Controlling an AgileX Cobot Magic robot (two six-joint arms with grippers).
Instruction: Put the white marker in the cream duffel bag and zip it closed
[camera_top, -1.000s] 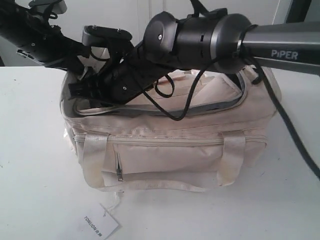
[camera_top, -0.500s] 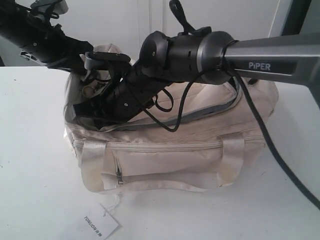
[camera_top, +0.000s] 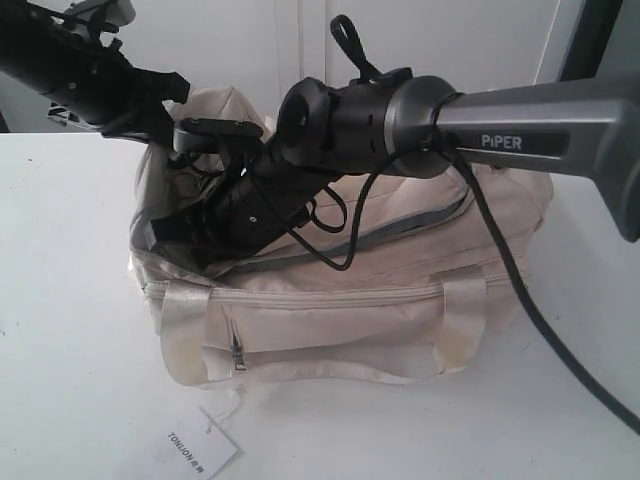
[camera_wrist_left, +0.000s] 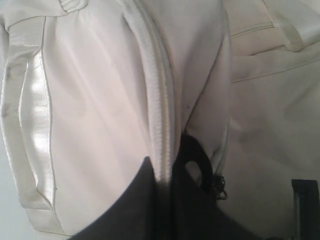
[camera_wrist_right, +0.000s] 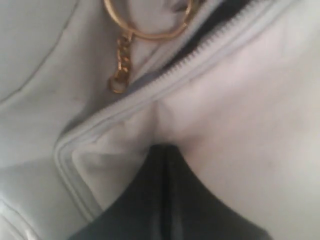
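The cream duffel bag (camera_top: 340, 320) lies on the white table with its curved top zipper partly open at the left end. My left gripper (camera_top: 165, 120) is at that end's top, shut on the bag's zipper tape (camera_wrist_left: 157, 100); its jaws (camera_wrist_left: 162, 172) pinch the strip. My right gripper (camera_top: 175, 235) reaches across from the right to the same end. It (camera_wrist_right: 162, 147) is shut on a fold of cream fabric (camera_wrist_right: 240, 100) just beside the zipper, with the gold ring pull (camera_wrist_right: 121, 60) hanging close by. The white marker is not visible in any view.
A white hang tag (camera_top: 200, 445) lies on the table (camera_top: 60, 300) in front of the bag. Satin handles (camera_top: 185, 330) and a front pocket zip pull (camera_top: 238, 350) face the camera. The right arm's black cable (camera_top: 520, 290) drapes over the bag's right side.
The left gripper has stayed still at the bag's left end. The right arm has slid further left and lower over the bag, and the top opening looks narrower.
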